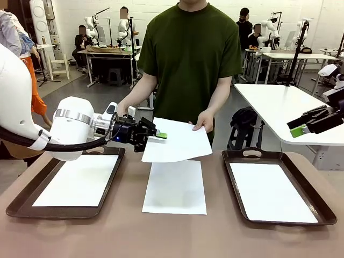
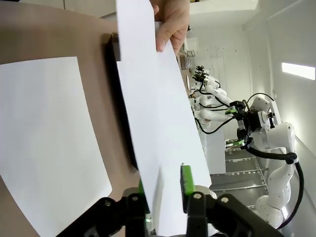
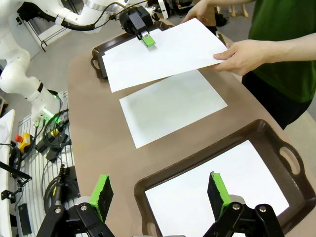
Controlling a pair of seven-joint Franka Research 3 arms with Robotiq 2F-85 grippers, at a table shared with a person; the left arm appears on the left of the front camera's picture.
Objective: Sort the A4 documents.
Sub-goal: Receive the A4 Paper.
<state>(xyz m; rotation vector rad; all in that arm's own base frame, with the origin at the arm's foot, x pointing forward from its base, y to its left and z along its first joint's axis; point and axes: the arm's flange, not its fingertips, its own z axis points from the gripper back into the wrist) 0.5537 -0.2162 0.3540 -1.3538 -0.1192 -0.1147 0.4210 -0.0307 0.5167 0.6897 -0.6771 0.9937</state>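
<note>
edges first: which ones hang free?
— held sheet (image 1: pixel 180 142) is up in the air over the middle of the table (image 1: pixel 172 236). its left edge sits between the green pads of the left gripper (image 1: pixel 159 135), which is pinching it. its far right corner is in the person's hand (image 1: pixel 204 121). the near and right edges hang free.

room for moving?
— under it the middle sheet (image 1: pixel 174 188) lies flat on the bare top, between the left tray (image 1: pixel 54 212) and the right tray (image 1: pixel 232 183), apart from both. the left-tray sheet (image 1: pixel 78 180) and the right-tray sheet (image 1: pixel 271 191) each lie inside the rim. brown top is bare along the near edge.

and the other pincer?
— right gripper (image 1: pixel 301 130) hangs off to the right, above the right tray's level, pads spread wide, nothing between them.

what do the wrist views add?
— left wrist: the paper runs up from between the pads to the person's fingers. right wrist: the person's other hand (image 3: pixel 200 9) by the held sheet's far left corner, touching or not i cannot tell, and cables (image 3: pixel 49 133) on the floor (image 1: pixel 107 91) on the near side.

surface, room?
— smooth brown top, rounded corners. grey floor, white tables (image 1: pixel 279 105) farther off.
</note>
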